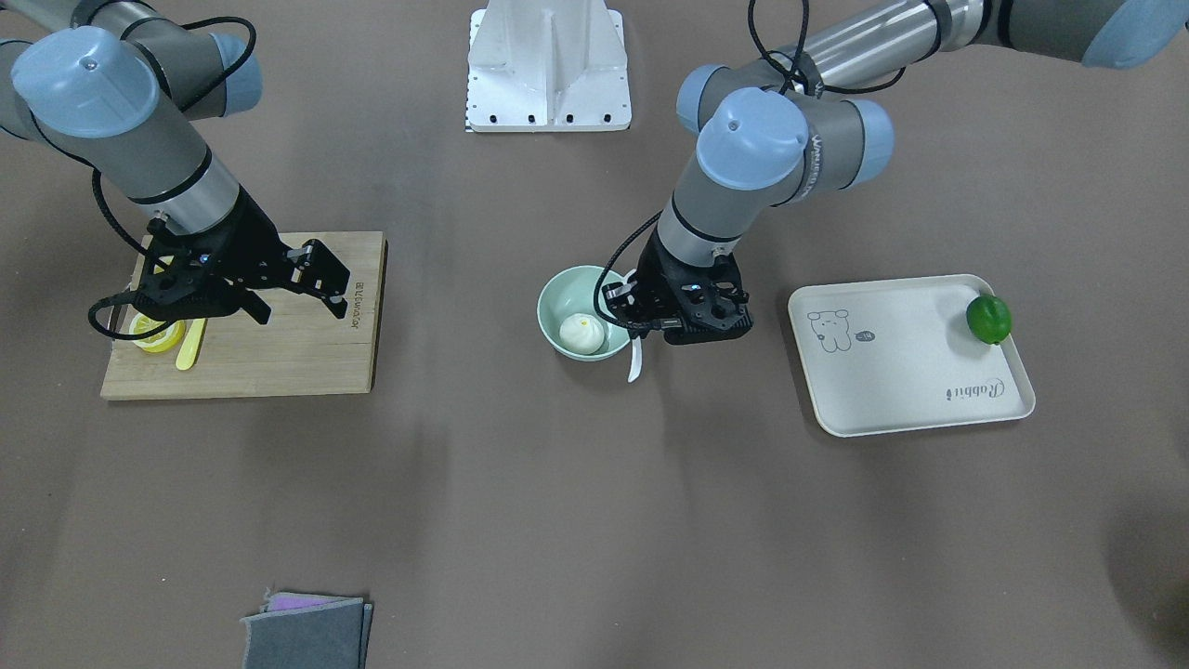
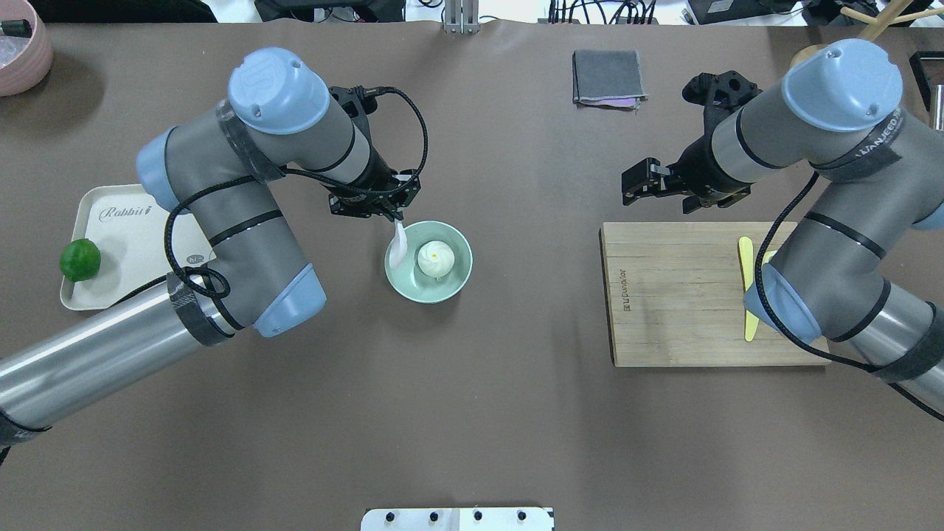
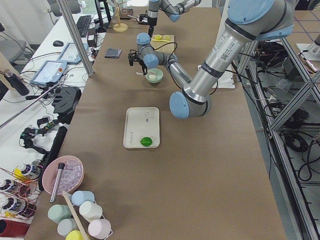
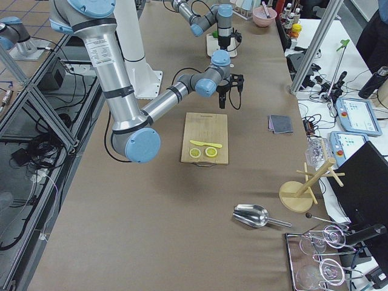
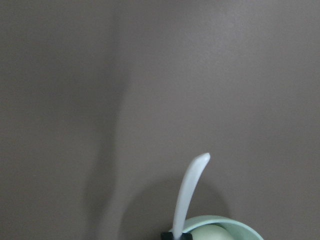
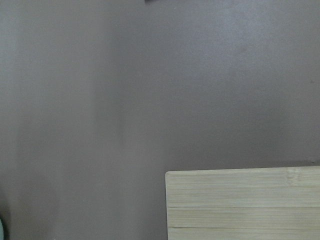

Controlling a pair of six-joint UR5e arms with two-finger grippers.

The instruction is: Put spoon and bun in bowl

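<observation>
- Brown bench seen from above: a round pale mint-green bowl sits near its middle, holding a small white steamed bun with a yellow dot on top.
- The left claw is pinched shut on a glossy white soup spoon. The scoop lies inside the bowl's rim, just beside the bun.
- The front view hides the scoop behind the claw and shows only the handle end poking out. The left wrist view shows that curved handle above the rim.
- The right claw hangs wide open and empty over a bamboo cutting board.
- Yellow lemon slices show from the front, while the overhead view hides them behind the arm.
</observation>
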